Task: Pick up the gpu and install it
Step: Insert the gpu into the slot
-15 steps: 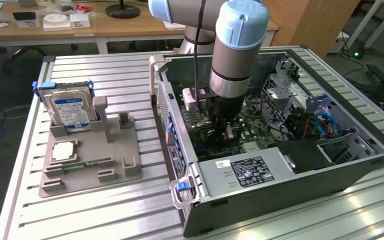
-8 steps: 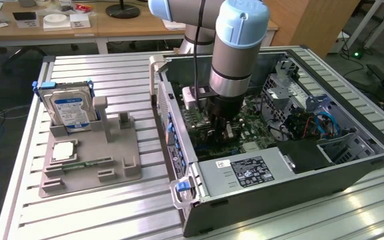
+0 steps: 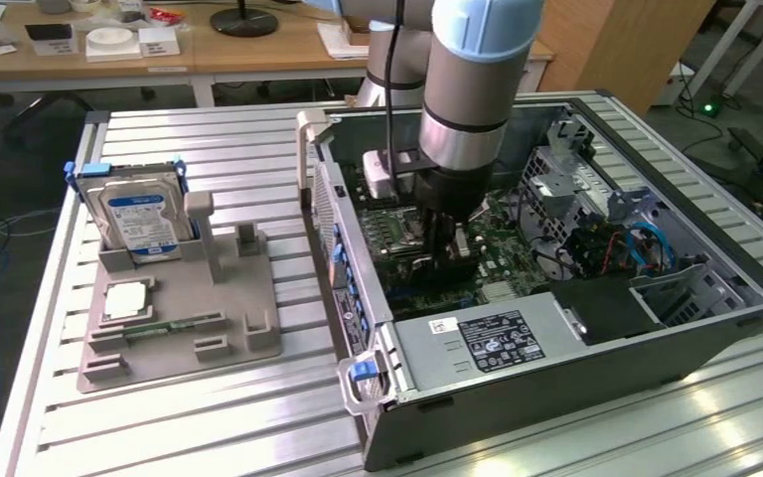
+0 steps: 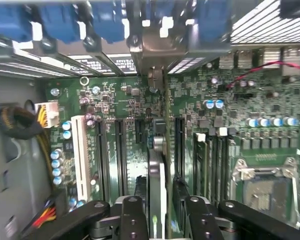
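A: While the black two-fingered gripper [image 4: 157, 212] sits low at the wrist view's centre bottom, is it holding anything?

B: Yes. Its fingers [image 4: 132, 220] are about half open on the gpu [image 4: 156, 175], a thin black card seen edge-on with a silvery edge, upright between them.

A: And doing this well?

B: Keep the card vertical over a long black slot [image 4: 118, 155] on the green motherboard [image 4: 210, 135]; whether it's already seated, I probably can't tell. At the exterior view's centre, the arm reaches inside the open grey computer case [image 3: 699, 343].

A robot arm [image 3: 468, 109] reaches down into an open computer case [image 3: 554, 298] on a slatted metal table [image 3: 223, 417]. Its gripper [image 3: 451, 250] sits low over the motherboard [image 3: 488, 260]. To the exterior view's left, a grey holder [image 3: 183, 308] props a hard drive [image 3: 140, 224] upright.
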Tool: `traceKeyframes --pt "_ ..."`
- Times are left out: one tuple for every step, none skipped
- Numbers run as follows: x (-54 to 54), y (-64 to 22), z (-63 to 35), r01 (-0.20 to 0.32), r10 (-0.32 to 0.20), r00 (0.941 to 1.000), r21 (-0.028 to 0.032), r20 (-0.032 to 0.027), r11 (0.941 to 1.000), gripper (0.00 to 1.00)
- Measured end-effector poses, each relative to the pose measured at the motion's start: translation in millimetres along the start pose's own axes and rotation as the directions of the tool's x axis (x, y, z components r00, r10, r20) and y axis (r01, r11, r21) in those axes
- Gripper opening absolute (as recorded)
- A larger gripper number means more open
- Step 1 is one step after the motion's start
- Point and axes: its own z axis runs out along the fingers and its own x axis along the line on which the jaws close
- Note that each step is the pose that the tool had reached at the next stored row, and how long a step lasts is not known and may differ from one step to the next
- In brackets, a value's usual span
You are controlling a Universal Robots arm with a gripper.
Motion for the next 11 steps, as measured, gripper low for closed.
traceKeyframes --pt "-0.1 -0.3 -4.5 0.000 0.000 1.0000 0.0002 -0.0001 1.0000 0.35" --pt "-0.3 -0.6 -9.0 0.000 0.000 1.0000 0.0006 0.0000 1.0000 0.35" --pt "-0.4 -1.0 -13.7 0.000 0.000 1.0000 0.0012 0.0000 1.0000 0.35" --pt "-0.5 -1.2 -17.5 0.000 0.000 1.0000 0.0017 0.0001 1.0000 0.35" --pt "-0.6 -1.5 -21.8 0.000 0.000 1.0000 0.0024 0.0001 1.0000 0.35" --pt "-0.7 -1.8 -25.5 0.000 0.000 1.0000 0.0031 0.0000 1.0000 0.35" --pt "-0.7 -1.9 -27.4 0.000 0.000 1.0000 0.0035 0.0003 1.0000 0.35" --pt "-0.8 -1.9 -27.3 0.000 0.000 1.0000 0.0037 0.0004 1.0000 0.35" --pt "-0.7 -1.9 -27.3 0.000 0.000 1.0000 0.0036 0.0004 1.0000 0.35" --pt "-0.8 -1.9 -27.4 0.000 0.000 1.0000 0.0036 0.0003 1.0000 0.34" --pt "-0.8 -1.9 -27.4 0.000 0.000 1.0000 0.0036 0.0003 1.0000 0.27"
